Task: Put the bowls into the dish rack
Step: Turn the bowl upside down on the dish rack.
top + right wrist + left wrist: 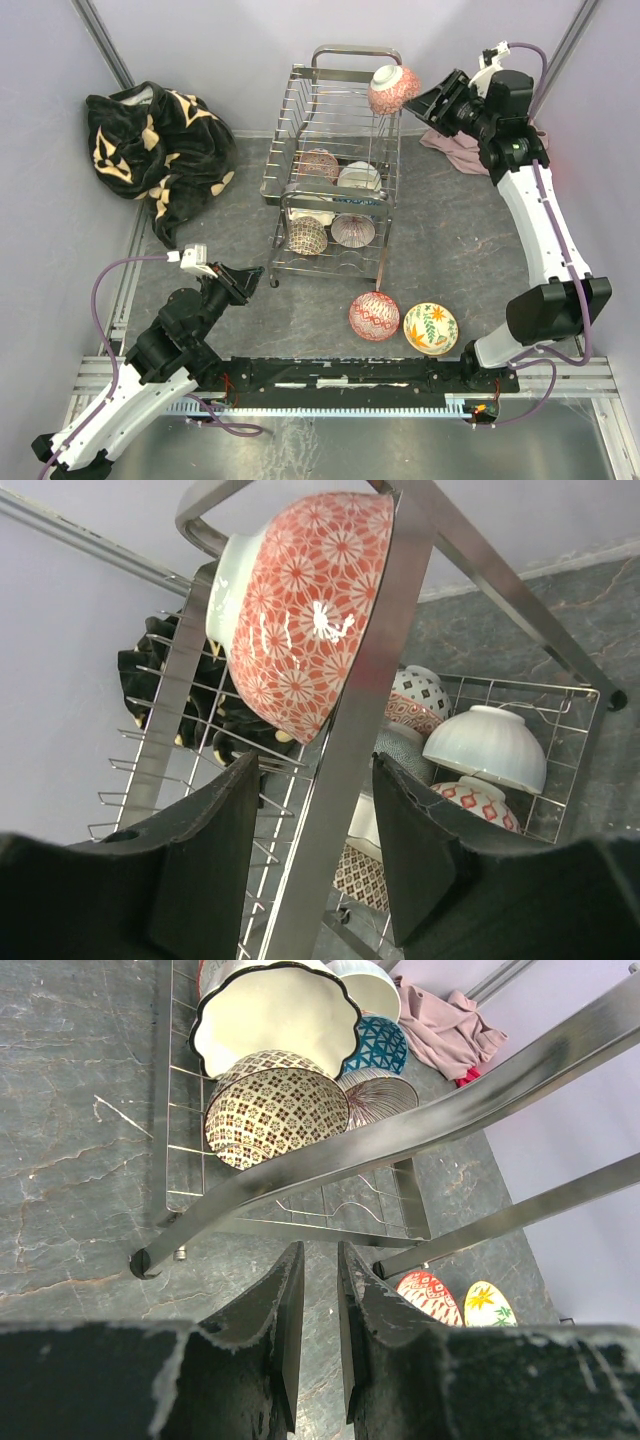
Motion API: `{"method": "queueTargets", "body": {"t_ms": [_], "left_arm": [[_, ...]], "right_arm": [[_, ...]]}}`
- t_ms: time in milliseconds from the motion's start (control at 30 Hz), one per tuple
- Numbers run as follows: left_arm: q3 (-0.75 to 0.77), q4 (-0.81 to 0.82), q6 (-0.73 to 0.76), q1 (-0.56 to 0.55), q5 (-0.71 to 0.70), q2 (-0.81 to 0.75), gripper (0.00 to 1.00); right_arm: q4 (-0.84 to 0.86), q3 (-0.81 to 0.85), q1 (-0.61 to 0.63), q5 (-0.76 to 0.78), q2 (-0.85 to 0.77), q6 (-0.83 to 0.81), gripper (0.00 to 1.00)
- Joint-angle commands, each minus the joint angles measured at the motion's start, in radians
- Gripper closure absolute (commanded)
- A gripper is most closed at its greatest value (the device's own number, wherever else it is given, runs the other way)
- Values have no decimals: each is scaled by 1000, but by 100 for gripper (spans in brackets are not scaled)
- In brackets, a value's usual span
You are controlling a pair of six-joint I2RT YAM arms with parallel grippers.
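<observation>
Right end effector (428,100) is hovering, fingers apart, at the dish rack (300,110), a red floral bowl (393,88) sitting on the top tier just ahead of it.
Left end effector (250,276), fingers nearly together and gripping nothing, is facing the lower tier; a zigzag bowl (374,316) and a yellow bowl (430,329) are lying on the surface (450,230) to its right.

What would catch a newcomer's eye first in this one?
The tall chrome dish rack mid-table, with a red-and-white bowl perched on its top tier's far right corner and the right pincer open beside it. A red bowl and a yellow floral bowl sit on the table nearer the arms; a black-and-tan blanket is heaped far left.
</observation>
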Motion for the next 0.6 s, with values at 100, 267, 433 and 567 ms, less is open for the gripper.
{"method": "queueTargets", "body": {"t_ms": [100, 267, 433, 567], "left_arm": [[14, 23, -23, -1, 1, -2, 74], [20, 21, -19, -3, 0, 4, 74], [25, 22, -19, -2, -3, 9, 74], [28, 25, -18, -2, -2, 16, 74]], "right_arm": [[3, 63, -7, 56, -13, -38, 43], [71, 46, -9, 90, -16, -26, 43], [22, 166, -9, 56, 80, -26, 43], [45, 218, -8, 23, 135, -8, 42]]}}
